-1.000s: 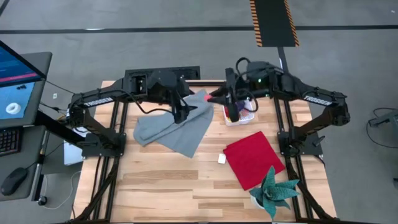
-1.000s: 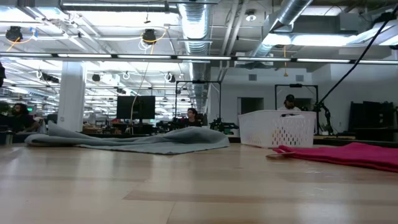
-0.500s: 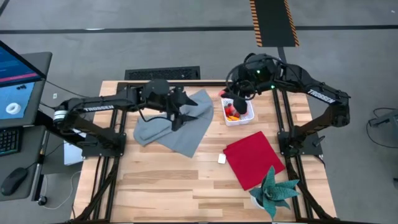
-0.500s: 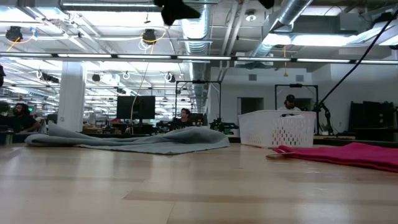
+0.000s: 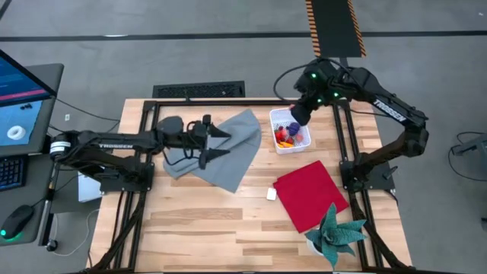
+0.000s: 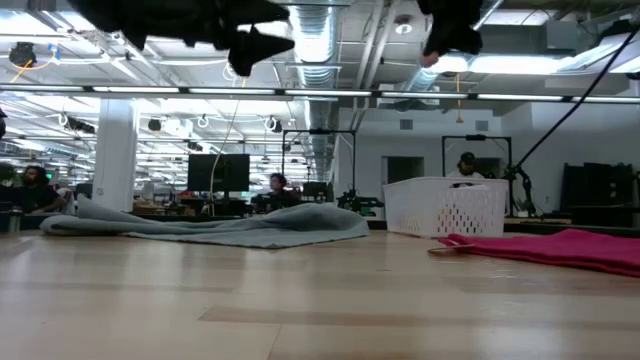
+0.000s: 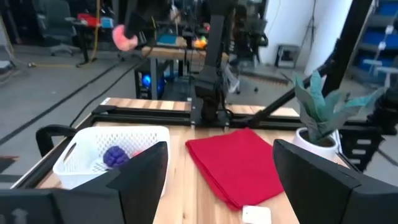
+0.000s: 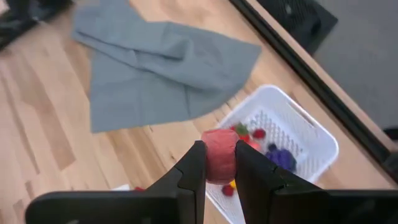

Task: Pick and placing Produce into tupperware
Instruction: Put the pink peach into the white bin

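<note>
The white tupperware (image 5: 291, 131) stands near the table's far edge and holds produce: red berries, a yellow piece and a purple grape bunch (image 8: 281, 159). My right gripper (image 5: 299, 116) hovers high over the tub's far right part, shut on a pink-red round piece (image 8: 219, 155); the low view shows it (image 6: 447, 35) well above the tub (image 6: 445, 207). My left gripper (image 5: 217, 141) is open, held level above the grey cloth (image 5: 217, 152), pointing toward the tub (image 7: 112, 155). It touches nothing. My right gripper pinches the pink-red round piece (image 8: 219, 155) between its two fingers (image 8: 193, 169), one on each side of it. The fingers slant downward from above. The piece is lifted clear, high over the tub's inside.
A grey cloth (image 6: 220, 225) lies spread left of the tub. A red cloth (image 5: 308, 194) lies toward the near right, a small white cube (image 5: 271, 194) at its left edge and a toy plant (image 5: 335, 232) at the near right corner. Bare wood fills the near left.
My right gripper, holding the pink piece, has moved from over the tub's left side toward its far right corner. My left arm has drawn back lower toward the table's left, its gripper staying over the grey cloth. Both grippers have come into the low view from above.
</note>
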You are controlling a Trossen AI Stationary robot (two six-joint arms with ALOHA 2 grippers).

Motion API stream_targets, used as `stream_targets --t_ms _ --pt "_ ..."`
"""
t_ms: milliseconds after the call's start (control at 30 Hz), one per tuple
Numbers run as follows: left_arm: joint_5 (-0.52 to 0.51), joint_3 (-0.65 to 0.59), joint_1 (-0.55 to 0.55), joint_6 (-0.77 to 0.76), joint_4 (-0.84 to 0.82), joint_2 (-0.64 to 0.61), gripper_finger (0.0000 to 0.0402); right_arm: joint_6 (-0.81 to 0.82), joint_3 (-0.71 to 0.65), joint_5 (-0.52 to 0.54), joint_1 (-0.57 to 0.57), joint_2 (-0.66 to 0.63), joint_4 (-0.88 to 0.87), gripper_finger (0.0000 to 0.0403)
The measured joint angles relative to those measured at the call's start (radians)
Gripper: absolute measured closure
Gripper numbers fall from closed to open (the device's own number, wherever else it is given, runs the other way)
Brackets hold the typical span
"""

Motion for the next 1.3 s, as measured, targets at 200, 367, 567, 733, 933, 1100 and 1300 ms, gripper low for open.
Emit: stream_targets --t_ms 200,367,567,733,933,1100,1300 --pt "-0.018 -0.184 -0.001 -0.038 0.298 0.0 0.012 0.01 -0.106 -0.002 -0.026 0.0 0.031 0.0312" --pt "-0.026 -0.314 0.0 -0.078 0.526 0.0 0.012 0.016 -0.221 -0.006 -0.032 0.0 0.068 0.0312" --pt "-0.052 -0.394 0.0 -0.102 0.59 0.0 0.012 0.04 -0.335 -0.01 -0.057 0.0 0.118 0.0312" --pt "-0.05 -0.426 -0.001 -0.106 0.589 0.0 0.012 0.063 -0.402 -0.057 -0.064 0.0 0.188 0.0312" --pt "-0.055 -0.444 0.0 -0.107 0.585 0.001 0.012 0.084 -0.449 -0.077 -0.063 0.042 0.213 0.0312" --pt "-0.051 -0.444 -0.001 -0.109 0.586 0.001 0.012 0.093 -0.453 -0.07 -0.039 0.135 0.239 0.0312" --pt "-0.05 -0.444 -0.001 -0.115 0.584 0.001 0.012 0.098 -0.451 -0.051 -0.023 0.251 0.285 0.0312"
